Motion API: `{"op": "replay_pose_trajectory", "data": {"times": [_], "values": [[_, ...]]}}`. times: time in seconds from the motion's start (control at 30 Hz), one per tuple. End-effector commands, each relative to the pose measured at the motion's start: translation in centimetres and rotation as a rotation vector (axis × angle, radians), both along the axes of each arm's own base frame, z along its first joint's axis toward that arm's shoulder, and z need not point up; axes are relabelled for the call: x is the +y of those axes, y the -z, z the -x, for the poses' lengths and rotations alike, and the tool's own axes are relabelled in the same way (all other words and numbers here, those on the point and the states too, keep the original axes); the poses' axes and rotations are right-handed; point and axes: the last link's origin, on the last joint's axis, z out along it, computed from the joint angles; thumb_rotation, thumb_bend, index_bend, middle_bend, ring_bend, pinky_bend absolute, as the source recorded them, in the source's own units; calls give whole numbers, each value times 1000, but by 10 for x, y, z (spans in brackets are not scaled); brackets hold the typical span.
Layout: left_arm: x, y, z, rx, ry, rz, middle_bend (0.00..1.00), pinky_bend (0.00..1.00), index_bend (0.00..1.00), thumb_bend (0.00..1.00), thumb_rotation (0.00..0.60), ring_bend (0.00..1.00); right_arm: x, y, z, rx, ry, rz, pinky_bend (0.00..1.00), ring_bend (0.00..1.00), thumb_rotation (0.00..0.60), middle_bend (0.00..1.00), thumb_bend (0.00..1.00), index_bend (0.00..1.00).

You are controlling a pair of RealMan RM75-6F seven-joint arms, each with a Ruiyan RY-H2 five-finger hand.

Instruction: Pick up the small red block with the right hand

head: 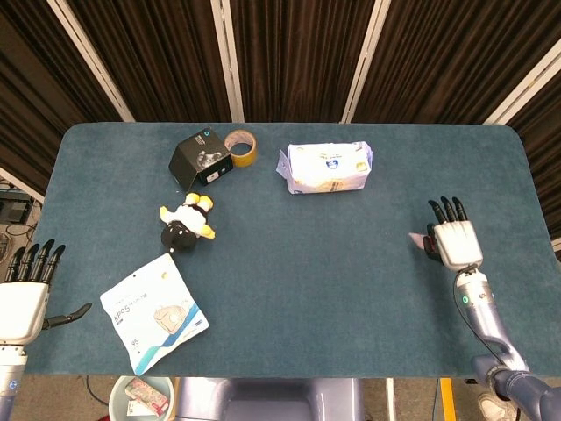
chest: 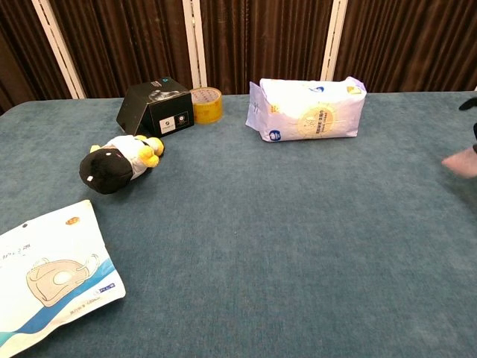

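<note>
The small red block (head: 418, 239) shows as a blurred pinkish patch sticking out from the left side of my right hand (head: 457, 243), which grips it from the side, clear of the table near the right edge. In the chest view the block (chest: 460, 161) is a blurred smear at the right border, with only a dark bit of the right hand (chest: 472, 104) above it. My left hand (head: 24, 296) hovers at the table's front left corner, fingers apart and holding nothing.
A black box (head: 201, 158) and a tape roll (head: 240, 147) sit at the back left, and a tissue pack (head: 328, 167) at the back middle. A penguin plush (head: 186, 224) and a mask packet (head: 153, 311) lie on the left half.
</note>
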Motion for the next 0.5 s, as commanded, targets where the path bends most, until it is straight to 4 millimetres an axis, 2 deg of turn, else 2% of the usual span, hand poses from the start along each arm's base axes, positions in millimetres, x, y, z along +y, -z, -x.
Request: {"op": "replay_pose_trajectory", "data": {"times": [0.03,0.17,0.3,0.37,0.5], "values": [[0,0,0,-1,0,-3,0,0,0,0,279,0,-9,-11,-7,10,-16,31,0,0,600,108,632,736],[0,-1,-1,-5,-2,-5,0,0,0,0,281,0,-16,-33,-20,9,-64,106,0,0,600,108,632,722],[0,-2,0,-11,0,-6,0,0,0,0,279,0,-6,-53,-32,-5,-106,185,0,0,600,105,632,701],[0,-4,0,-17,1,-3,0,0,0,0,279,0,12,-61,-39,-32,-124,227,0,0,600,104,630,692],[0,-7,1,-31,7,1,0,0,0,0,275,0,73,-66,-45,-57,-84,285,0,0,600,94,618,667]]}}
